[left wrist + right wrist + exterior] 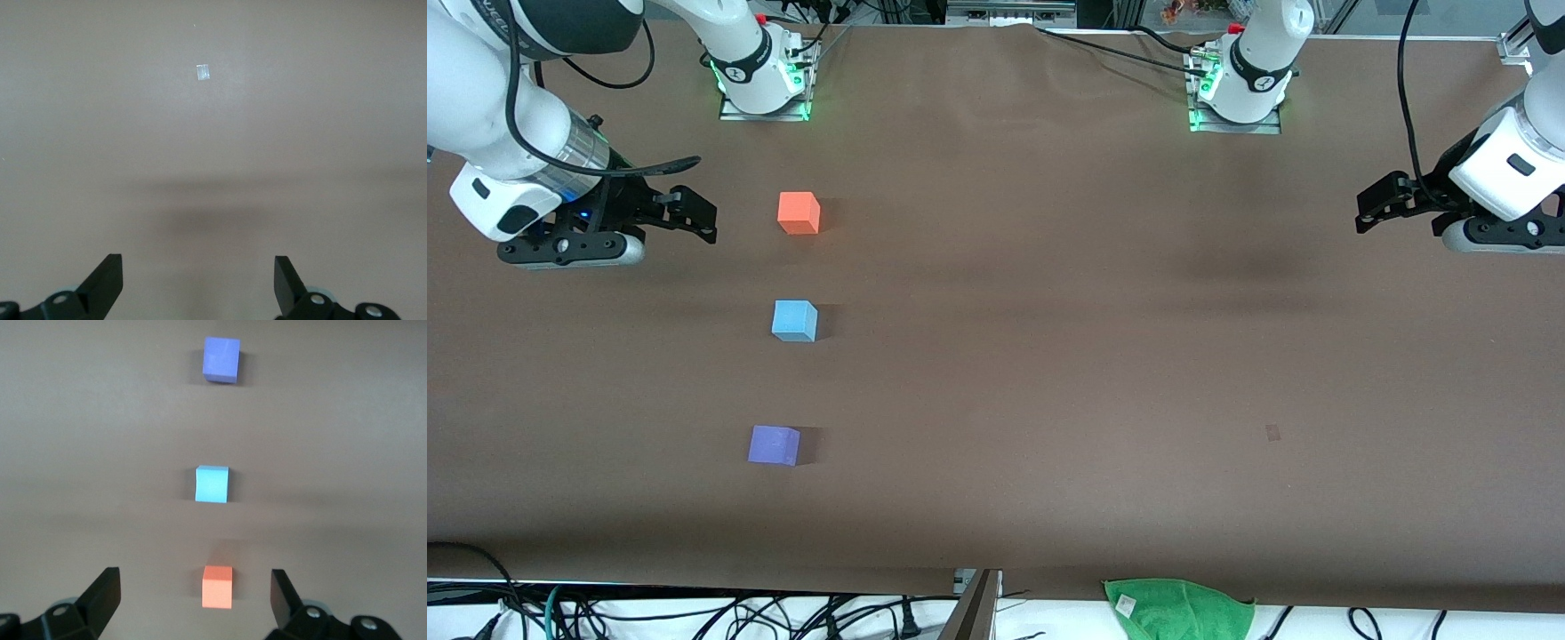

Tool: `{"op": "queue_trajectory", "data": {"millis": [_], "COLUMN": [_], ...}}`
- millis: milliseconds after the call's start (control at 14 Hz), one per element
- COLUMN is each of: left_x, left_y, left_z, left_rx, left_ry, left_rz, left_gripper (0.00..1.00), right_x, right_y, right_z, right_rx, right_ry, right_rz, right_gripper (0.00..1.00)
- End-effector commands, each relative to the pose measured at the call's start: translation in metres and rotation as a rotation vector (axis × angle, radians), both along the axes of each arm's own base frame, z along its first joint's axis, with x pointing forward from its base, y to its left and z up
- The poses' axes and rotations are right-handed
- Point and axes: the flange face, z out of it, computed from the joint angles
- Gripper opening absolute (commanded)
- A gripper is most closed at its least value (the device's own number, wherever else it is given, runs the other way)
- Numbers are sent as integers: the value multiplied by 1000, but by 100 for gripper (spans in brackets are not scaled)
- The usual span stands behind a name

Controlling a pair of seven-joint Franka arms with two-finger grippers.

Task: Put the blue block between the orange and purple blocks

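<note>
Two arms and three blocks show on the brown desk (1049,267). Starting at the right arm's end of the desk, the right gripper (694,212) hangs high over the bare surface just beside the orange block (799,213), its two fingers spread apart and holding nothing; the right wrist view shows the same gap between the fingers (107,593).

Next come the three cubes, one of each colour, standing in a single column. Taking the blue block (794,321) as the landmark: the orange block lies farther from the front camera than it, and the purple block (774,445) lies nearer to that camera. The blue block sits between the two, apart from both, with about equal gaps. All three rest flat on the desk, none touching another.

One small pale mark (1272,433) lies on the desk, well apart from the blue block, toward the left arm's end.

The left gripper (1369,212) waits over that end, well apart from the blue block, fingers spread and holding nothing.

One green cloth (1179,607) lies at the desk's near edge.
</note>
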Motion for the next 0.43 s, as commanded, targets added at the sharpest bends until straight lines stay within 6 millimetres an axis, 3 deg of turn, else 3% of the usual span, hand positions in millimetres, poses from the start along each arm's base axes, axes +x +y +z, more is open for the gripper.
{"op": "queue_trajectory", "data": {"millis": [0, 214, 357], "left_x": [3, 2, 2], "left_y": [-3, -13, -13], "left_z": [5, 5, 5], "left_rx": [-16, -9, -6], "left_ry": [-2, -3, -3], "left_rz": [-3, -25, -25], "left_gripper": [100, 100, 100], "right_x": [1, 5, 6], "right_y": [-1, -16, -15], "right_z": [15, 15, 16], "right_rx": [-10, -11, -12], "right_ry": [2, -1, -1], "right_rz": [10, -10, -2], "right_gripper": [99, 99, 99]}}
